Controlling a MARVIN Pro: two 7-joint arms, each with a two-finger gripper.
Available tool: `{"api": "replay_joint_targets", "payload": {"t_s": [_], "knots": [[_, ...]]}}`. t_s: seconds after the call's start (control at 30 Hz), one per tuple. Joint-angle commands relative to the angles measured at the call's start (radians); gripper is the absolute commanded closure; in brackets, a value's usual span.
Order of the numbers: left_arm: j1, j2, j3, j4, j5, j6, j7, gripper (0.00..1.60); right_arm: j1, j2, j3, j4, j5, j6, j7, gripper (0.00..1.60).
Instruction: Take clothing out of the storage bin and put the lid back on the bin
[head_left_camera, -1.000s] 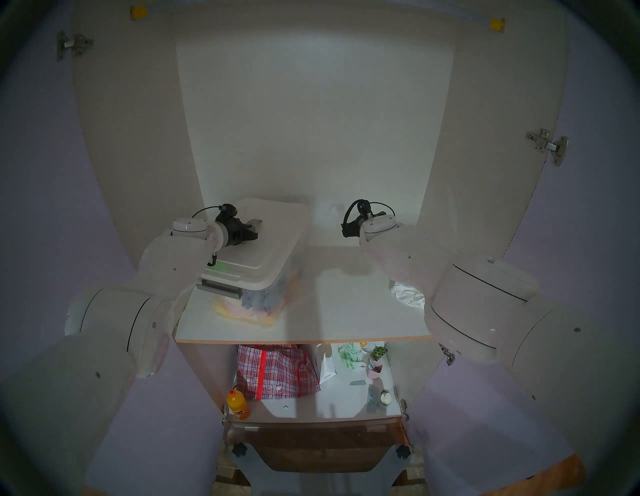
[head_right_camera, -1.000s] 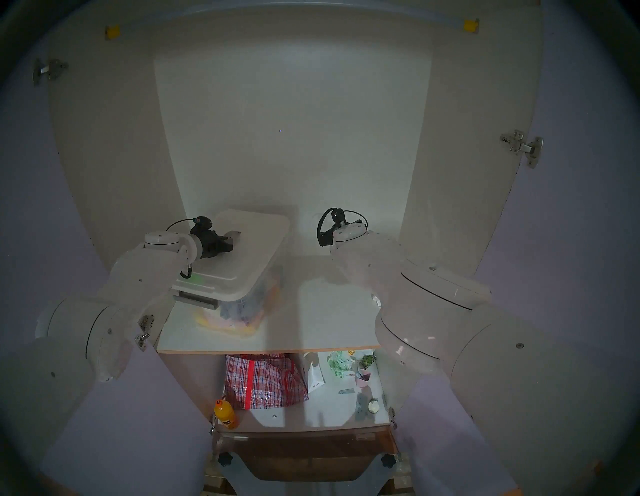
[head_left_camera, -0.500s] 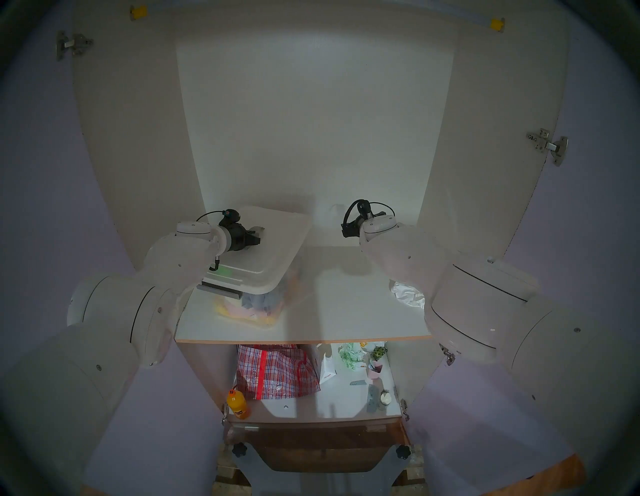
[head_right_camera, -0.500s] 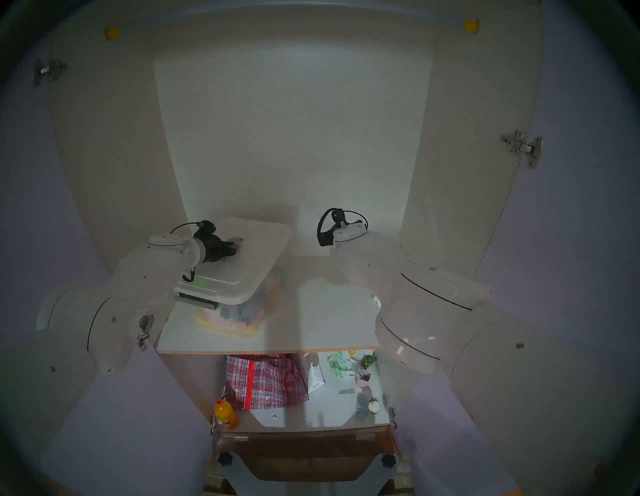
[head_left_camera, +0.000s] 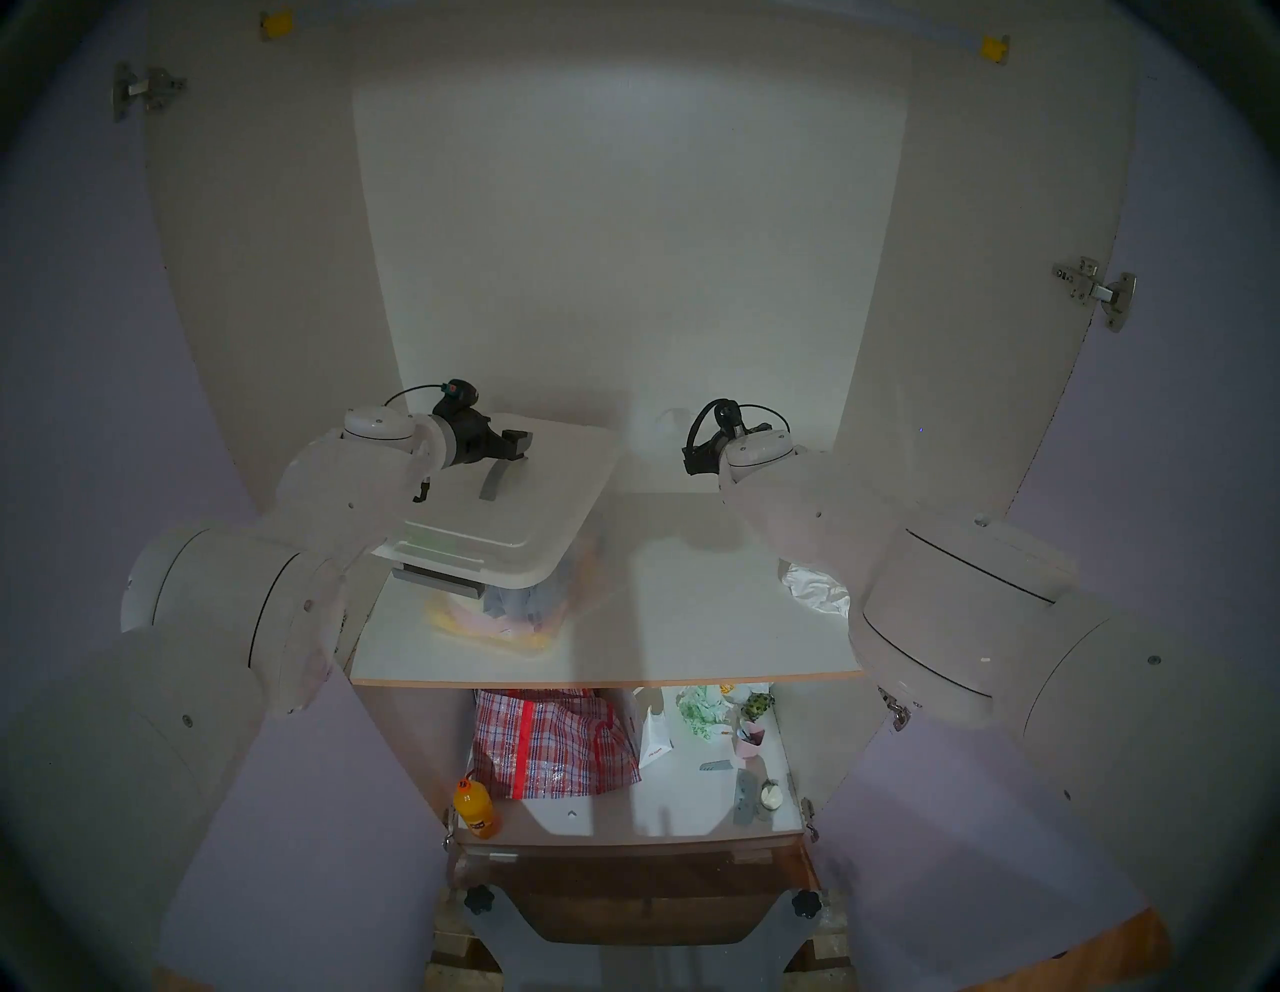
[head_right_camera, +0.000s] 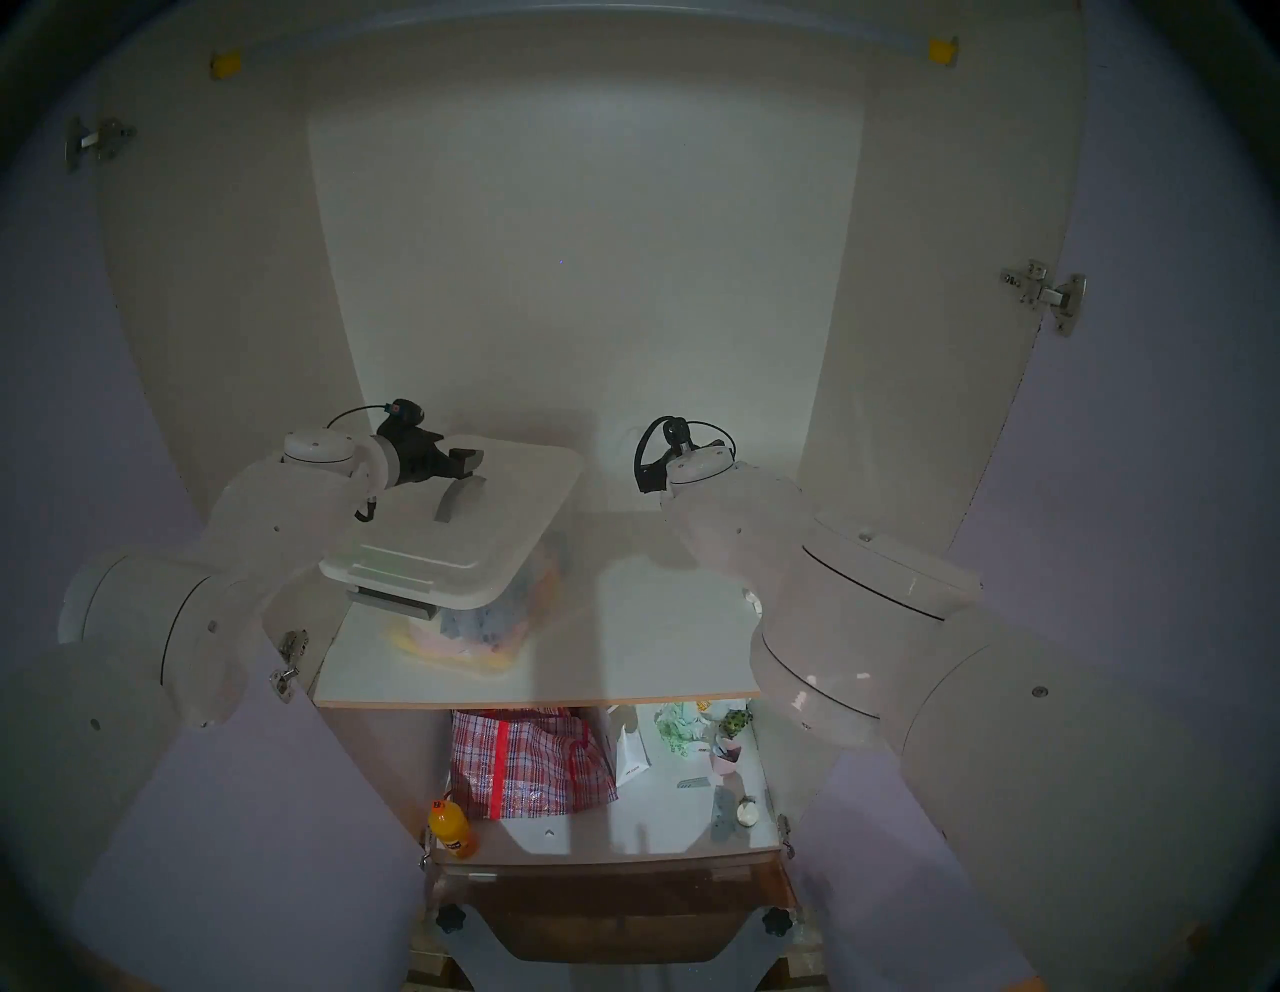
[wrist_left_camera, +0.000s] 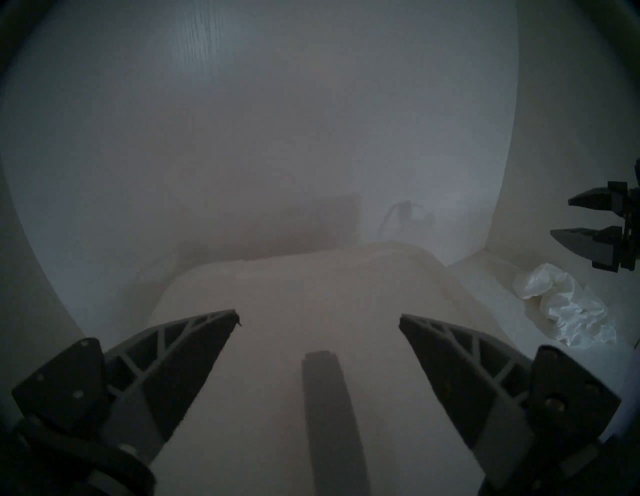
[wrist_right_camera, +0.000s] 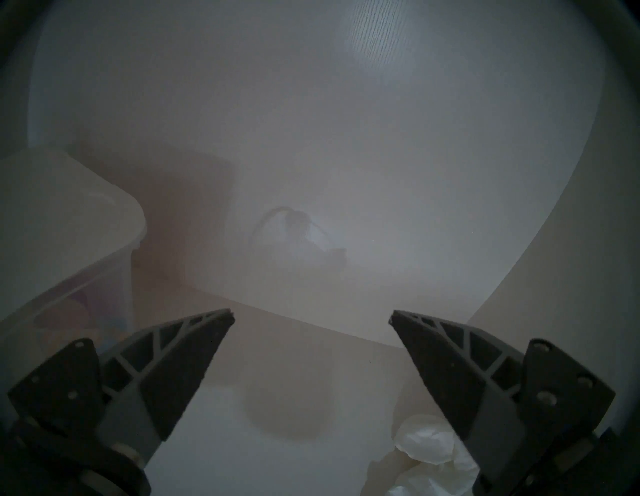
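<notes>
The white lid (head_left_camera: 547, 499) lies on the see-through storage bin (head_left_camera: 554, 589) at the left of the upper shelf, and its grey handle (head_left_camera: 493, 480) is free. It also shows in the left wrist view (wrist_left_camera: 311, 294). My left gripper (head_left_camera: 518, 443) is open and empty, just above the handle (wrist_left_camera: 329, 415). The white wrinkled clothing (head_left_camera: 817, 589) lies on the shelf at the right, partly hidden by my right arm. My right gripper (wrist_right_camera: 311, 315) is open and empty, above the shelf between the bin (wrist_right_camera: 69, 277) and the clothing (wrist_right_camera: 426, 450).
The bin's grey latch (head_left_camera: 440, 580) faces me under the lid's near end. The cabinet's back and side walls close in the shelf, whose front edge (head_left_camera: 609, 682) is near. Below are a red-and-blue checked bag (head_left_camera: 554, 741), an orange bottle (head_left_camera: 476, 817) and small items.
My left gripper, shut on the lid's handle, lowered the lid onto the bin, then opened and rose off the handle. The right arm has not moved.
</notes>
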Motion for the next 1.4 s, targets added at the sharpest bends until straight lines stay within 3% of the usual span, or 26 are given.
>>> {"api": "replay_joint_targets", "payload": {"t_s": [0.0, 0.2, 0.4, 0.6, 0.87, 1.07, 1.37], "knots": [[-0.02, 0.059, 0.021, -0.098, 0.025, -0.073, -0.044, 0.0, 0.032, -0.002, 0.002, -0.008, 0.0, -0.01, -0.003, 0.0], [0.051, 0.132, 0.028, -0.197, 0.019, -0.087, -0.131, 0.0, 0.032, -0.002, 0.003, -0.008, 0.0, -0.01, -0.003, 0.0], [0.172, 0.222, 0.024, -0.397, 0.017, -0.04, -0.194, 0.0, 0.032, -0.002, 0.003, -0.008, 0.0, -0.011, -0.003, 0.0], [0.292, 0.291, -0.047, -0.581, -0.017, 0.061, -0.108, 0.0, 0.032, -0.002, 0.003, -0.008, 0.0, -0.011, -0.003, 0.0], [0.443, 0.28, -0.145, -0.833, -0.019, 0.271, 0.089, 0.0, 0.033, -0.002, 0.003, -0.008, 0.0, -0.012, -0.003, 0.0], [0.484, 0.283, -0.161, -0.905, -0.024, 0.336, 0.136, 0.0, 0.033, -0.003, 0.003, -0.008, 0.0, -0.012, -0.003, 0.0], [0.491, 0.282, -0.163, -0.912, -0.027, 0.339, 0.146, 0.0, 0.033, -0.002, 0.003, -0.008, 0.0, -0.012, -0.003, 0.0]]}}
